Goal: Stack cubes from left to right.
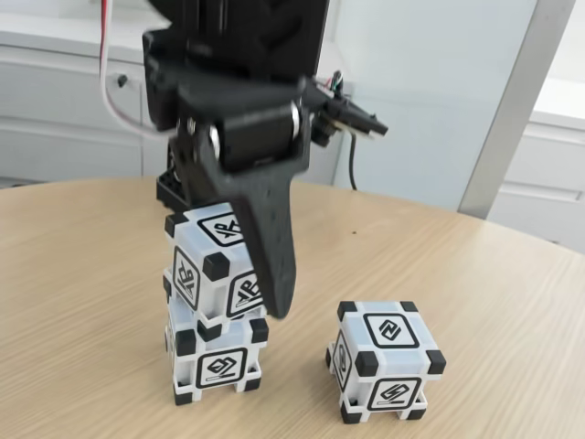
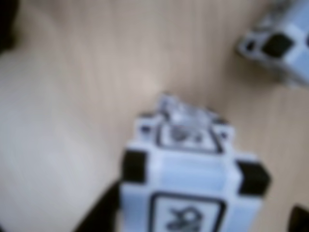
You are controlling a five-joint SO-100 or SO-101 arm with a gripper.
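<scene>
At the left of the fixed view, two white cubes with black corner blocks are stacked. The upper cube (image 1: 212,261) rests twisted on the lower cube (image 1: 218,366). My gripper (image 1: 224,265) straddles the upper cube, with one black finger (image 1: 274,256) across its right face and the other behind it. In the wrist view the upper cube (image 2: 190,193) sits at the bottom centre of my gripper (image 2: 198,222). A strip of table shows between the cube and the right finger (image 2: 300,220), so the jaws stand slightly open. A third cube (image 1: 384,361) (image 2: 280,46) stands alone to the right.
The round wooden table (image 1: 82,302) has bare room left of and behind the stack. White cabinets (image 1: 64,110) and a pale wall stand beyond the far edge. A cable (image 1: 351,165) hangs behind the arm.
</scene>
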